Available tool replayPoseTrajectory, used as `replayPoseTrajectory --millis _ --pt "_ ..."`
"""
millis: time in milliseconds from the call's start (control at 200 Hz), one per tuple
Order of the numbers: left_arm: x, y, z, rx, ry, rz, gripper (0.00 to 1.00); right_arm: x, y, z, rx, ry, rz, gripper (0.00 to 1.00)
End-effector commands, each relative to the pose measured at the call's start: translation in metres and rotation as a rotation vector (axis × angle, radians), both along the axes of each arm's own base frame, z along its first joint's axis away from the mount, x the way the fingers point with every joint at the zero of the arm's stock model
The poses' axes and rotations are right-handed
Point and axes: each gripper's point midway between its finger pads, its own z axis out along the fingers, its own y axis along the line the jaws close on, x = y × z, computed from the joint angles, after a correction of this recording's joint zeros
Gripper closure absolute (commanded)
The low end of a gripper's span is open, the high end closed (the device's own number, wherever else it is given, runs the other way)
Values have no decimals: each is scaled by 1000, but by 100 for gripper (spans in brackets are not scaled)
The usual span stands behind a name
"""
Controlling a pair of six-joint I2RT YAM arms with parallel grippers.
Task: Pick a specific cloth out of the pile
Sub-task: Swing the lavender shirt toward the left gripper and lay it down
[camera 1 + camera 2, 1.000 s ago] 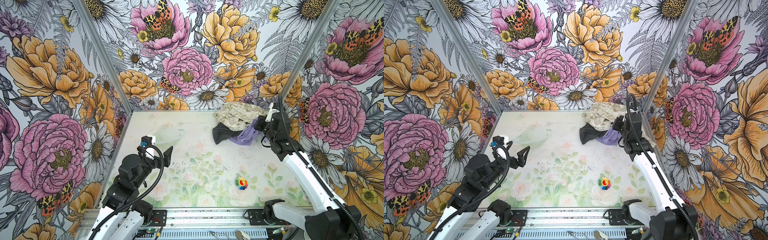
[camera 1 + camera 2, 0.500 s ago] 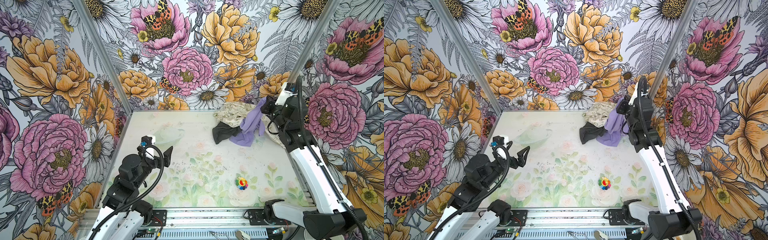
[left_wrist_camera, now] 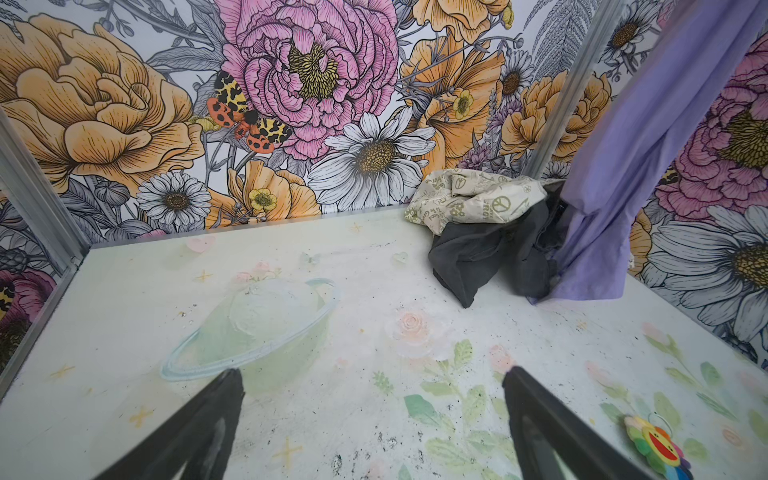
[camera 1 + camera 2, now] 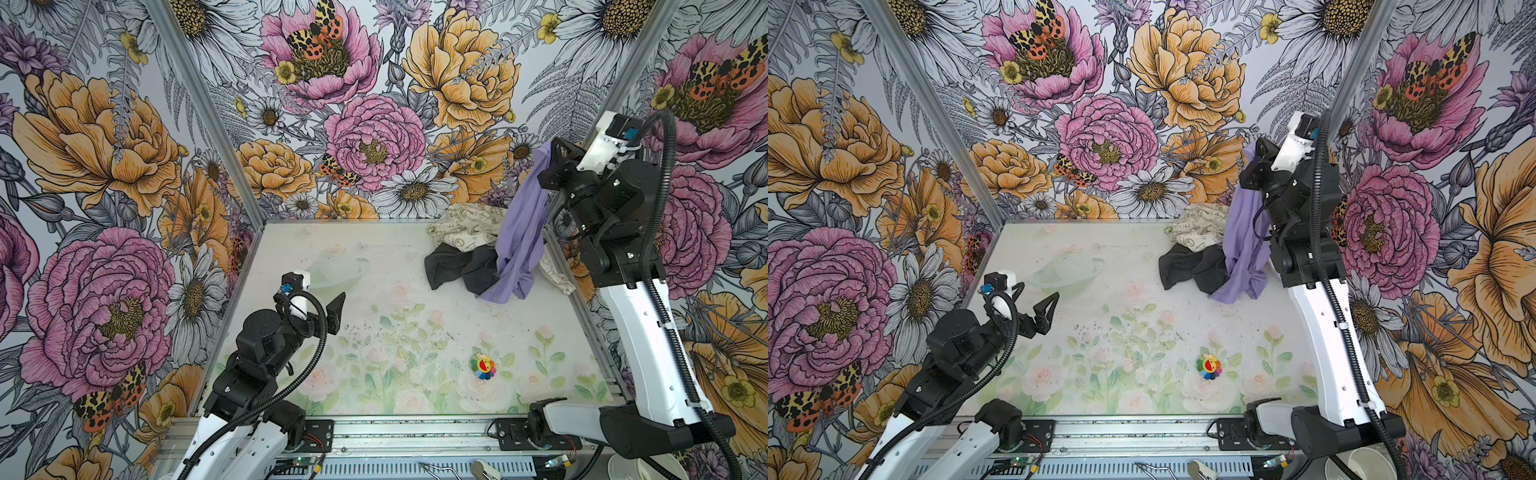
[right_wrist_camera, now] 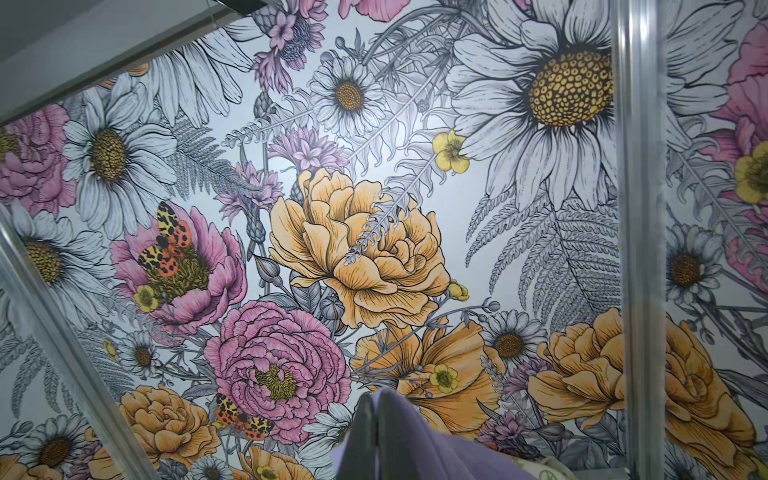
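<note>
Risk we see: the cloth (image 4: 521,232) pinched in our right hand (image 4: 552,153) trails on the black garment (image 4: 457,266) below, maybe dragging it.

Plain lavender cloth (image 4: 521,232), cream cloth (image 4: 465,226) w/ olive-green prints, black cloth (image 4: 457,266), pale worktop (image 4: 374,374) w/ pastel florals, walls (image 4: 374,137) w/ pink & orange blooms, rainbow toy (image 4: 483,366)
</note>
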Motion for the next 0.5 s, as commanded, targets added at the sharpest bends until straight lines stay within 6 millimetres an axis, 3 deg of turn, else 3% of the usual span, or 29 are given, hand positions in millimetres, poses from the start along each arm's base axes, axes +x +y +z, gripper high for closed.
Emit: replayPoseTrajectory --millis 0,140,310,495 --pt "1 6 -5 -10 7 33 1 4 39 6 -46 -42 153 100" --pt "1 6 -5 -11 8 33 1 18 94 -35 -120 36 295 100" --pt "1 6 -4 -12 5 35 1 19 173 -93 -218 130 474 100" --pt "-1 8 -3 -15 -1 39 1 1 270 -186 -345 293 689 100"
